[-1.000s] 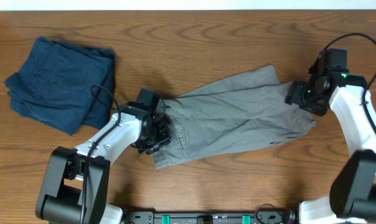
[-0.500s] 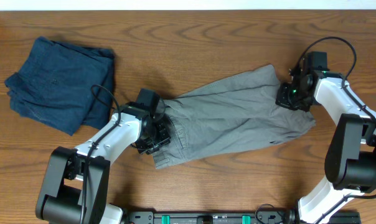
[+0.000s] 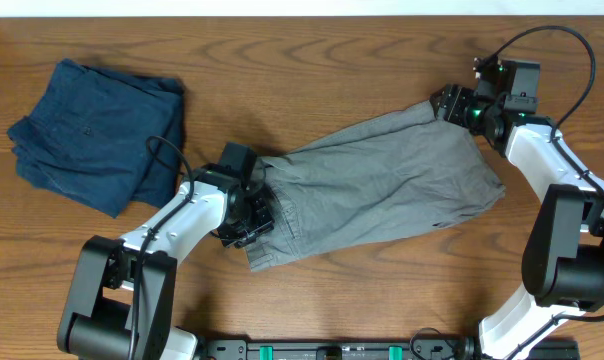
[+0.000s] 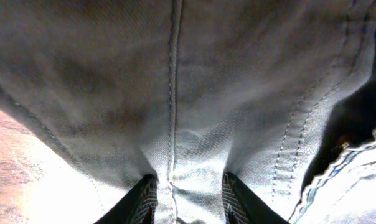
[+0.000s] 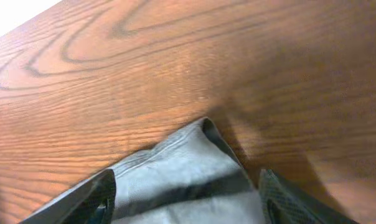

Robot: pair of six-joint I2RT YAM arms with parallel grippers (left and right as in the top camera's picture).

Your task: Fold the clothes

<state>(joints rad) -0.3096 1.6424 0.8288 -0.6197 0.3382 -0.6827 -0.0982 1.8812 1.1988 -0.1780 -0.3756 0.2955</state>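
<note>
The light grey shorts [image 3: 382,190] lie spread across the middle of the wooden table, waistband to the left, legs to the right. My left gripper [image 3: 254,212] is part open at the shorts' waistband end; in the left wrist view its fingers stand apart over the grey fabric [image 4: 188,186], either side of a seam. My right gripper [image 3: 450,103] is open at the upper right leg corner; in the right wrist view its two fingers [image 5: 188,193] straddle the hem corner [image 5: 206,127] of the shorts.
A dark navy-blue folded garment [image 3: 97,135] lies at the far left of the wooden table [image 3: 312,60]. The table's back edge runs along the top of the overhead view.
My right gripper has moved from the right edge of the shorts up and left to the upper right leg corner. The left arm has not moved, but the shorts' upper layer has shifted toward the back at the right.
</note>
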